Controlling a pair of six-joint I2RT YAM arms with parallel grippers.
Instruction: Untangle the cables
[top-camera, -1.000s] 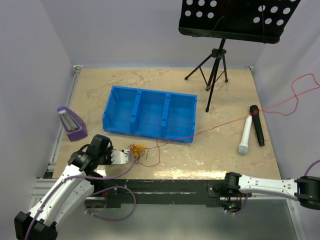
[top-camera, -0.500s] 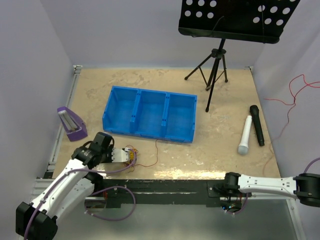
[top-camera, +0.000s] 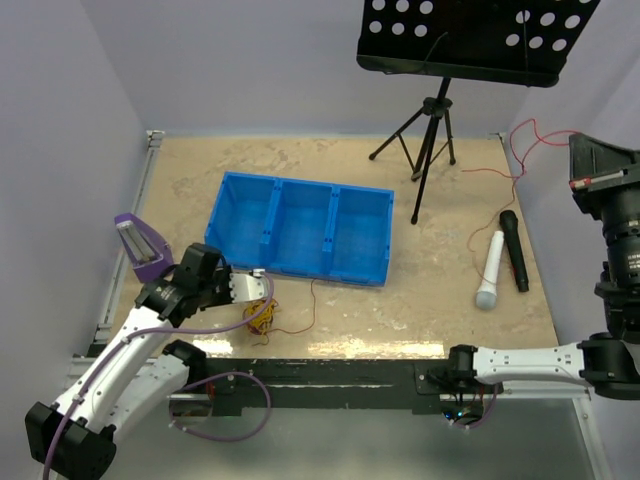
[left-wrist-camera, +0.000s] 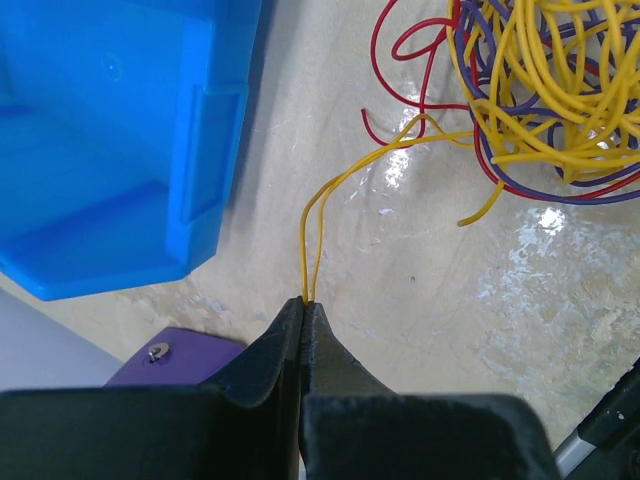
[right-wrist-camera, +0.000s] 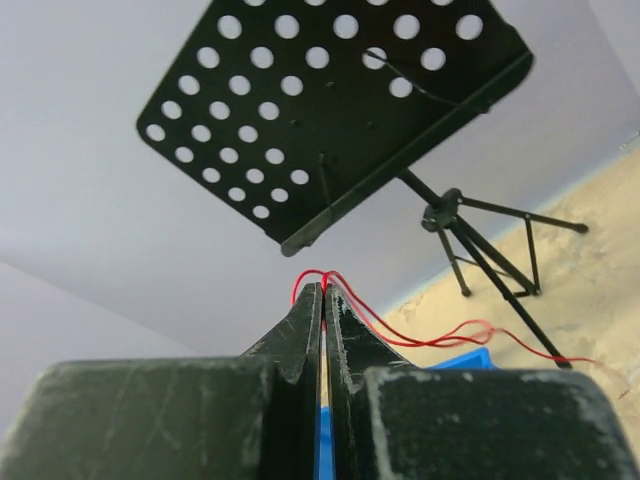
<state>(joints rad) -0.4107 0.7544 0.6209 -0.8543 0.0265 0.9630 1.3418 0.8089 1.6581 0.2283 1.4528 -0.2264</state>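
Note:
The cables form a small tangle (top-camera: 262, 316) of yellow, purple and red wire on the table in front of the blue bin; it also shows in the left wrist view (left-wrist-camera: 548, 90). My left gripper (top-camera: 260, 290) (left-wrist-camera: 306, 300) is shut on a doubled yellow strand (left-wrist-camera: 330, 195) that runs up into the tangle. My right gripper (right-wrist-camera: 324, 287) is raised high at the right edge (top-camera: 580, 142), shut on a red wire (right-wrist-camera: 450, 337). That red wire (top-camera: 520, 150) hangs in loose loops above the microphones.
A blue three-compartment bin (top-camera: 300, 228) sits mid-table. A purple metronome (top-camera: 140, 248) stands just left of my left arm. A black music stand (top-camera: 432, 130) stands at the back, and a white microphone (top-camera: 490, 270) and a black one (top-camera: 515, 250) lie at the right.
The red wire, earlier stretched taut from the tangle to the right edge, has come away from it. My right gripper has moved inward with it. My left gripper has shifted slightly, still holding the yellow strand.

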